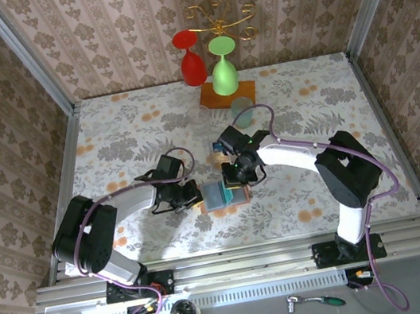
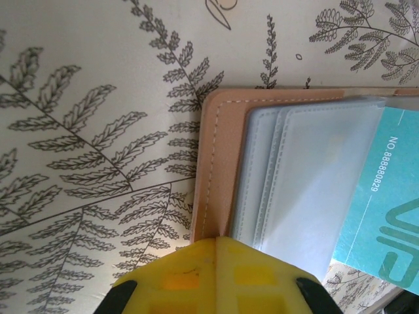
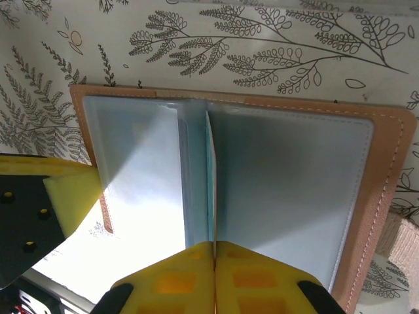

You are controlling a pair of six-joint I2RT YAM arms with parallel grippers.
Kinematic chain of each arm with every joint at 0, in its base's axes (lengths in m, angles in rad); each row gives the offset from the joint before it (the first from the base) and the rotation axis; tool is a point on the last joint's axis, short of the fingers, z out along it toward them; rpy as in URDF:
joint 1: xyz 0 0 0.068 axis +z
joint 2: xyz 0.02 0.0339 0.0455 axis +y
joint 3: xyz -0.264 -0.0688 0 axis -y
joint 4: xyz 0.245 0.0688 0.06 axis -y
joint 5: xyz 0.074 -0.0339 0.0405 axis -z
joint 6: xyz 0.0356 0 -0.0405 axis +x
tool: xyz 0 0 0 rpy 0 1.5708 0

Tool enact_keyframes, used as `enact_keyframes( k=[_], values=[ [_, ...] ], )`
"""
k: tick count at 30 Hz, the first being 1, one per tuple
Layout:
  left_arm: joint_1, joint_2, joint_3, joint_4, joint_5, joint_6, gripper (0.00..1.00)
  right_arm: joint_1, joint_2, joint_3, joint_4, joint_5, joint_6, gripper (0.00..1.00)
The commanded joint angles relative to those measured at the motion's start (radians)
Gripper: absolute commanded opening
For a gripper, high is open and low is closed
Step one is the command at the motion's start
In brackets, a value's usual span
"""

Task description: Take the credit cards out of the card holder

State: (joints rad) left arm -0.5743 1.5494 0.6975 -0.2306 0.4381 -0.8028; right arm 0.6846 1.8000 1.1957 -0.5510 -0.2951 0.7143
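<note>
Two closed grippers work the open card holder [image 1: 217, 197] at mid-table. The step goes best if the left gripper [image 1: 195, 196], jaws together and seemingly pinching the tan edge at the holder's 9 o'clock, anchors it while the right gripper [image 1: 237, 179] draws straight along the pocket, without twist. One teal card [image 3: 211, 171] stands edge-on between the grey panels, its near end clamped in the right jaws, toward the holder's 1 o'clock.

Both arms bend inward over the counter: left pincer [image 1: 193, 197] clamped tight, right pincer [image 1: 239, 178] clamped too, close together.
</note>
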Motion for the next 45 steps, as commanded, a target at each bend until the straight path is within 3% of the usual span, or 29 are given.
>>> enact_keyframes(
  k=[1, 7, 13, 17, 23, 32, 36, 45],
  values=[
    [0.008, 0.001, -0.002, -0.012, 0.002, 0.031, 0.02, 0.005, -0.028, -0.018, -0.001, 0.015, 0.014, 0.07],
    [0.016, -0.034, -0.002, -0.031, -0.01, 0.029, 0.02, 0.004, -0.097, -0.008, -0.024, 0.052, -0.002, 0.04],
    [0.028, -0.091, 0.009, -0.076, -0.026, 0.035, 0.03, -0.019, -0.152, 0.042, -0.118, 0.076, -0.124, 0.03],
    [0.039, -0.125, 0.006, -0.092, -0.036, 0.036, 0.04, -0.04, -0.155, 0.096, -0.198, 0.081, -0.325, 0.03],
    [0.051, -0.147, 0.006, -0.1, -0.038, 0.037, 0.04, -0.042, -0.124, 0.178, -0.3, 0.128, -0.744, 0.02],
    [0.067, -0.152, 0.019, -0.105, -0.032, 0.046, 0.04, -0.046, -0.081, 0.28, -0.386, 0.346, -1.334, 0.0],
    [0.073, -0.149, 0.021, -0.1, -0.034, 0.042, 0.04, -0.062, -0.041, 0.333, -0.411, 0.399, -1.476, 0.0],
    [0.089, -0.141, 0.029, -0.111, -0.044, 0.043, 0.04, -0.11, 0.144, 0.606, -0.49, 0.343, -1.561, 0.0]
  ],
)
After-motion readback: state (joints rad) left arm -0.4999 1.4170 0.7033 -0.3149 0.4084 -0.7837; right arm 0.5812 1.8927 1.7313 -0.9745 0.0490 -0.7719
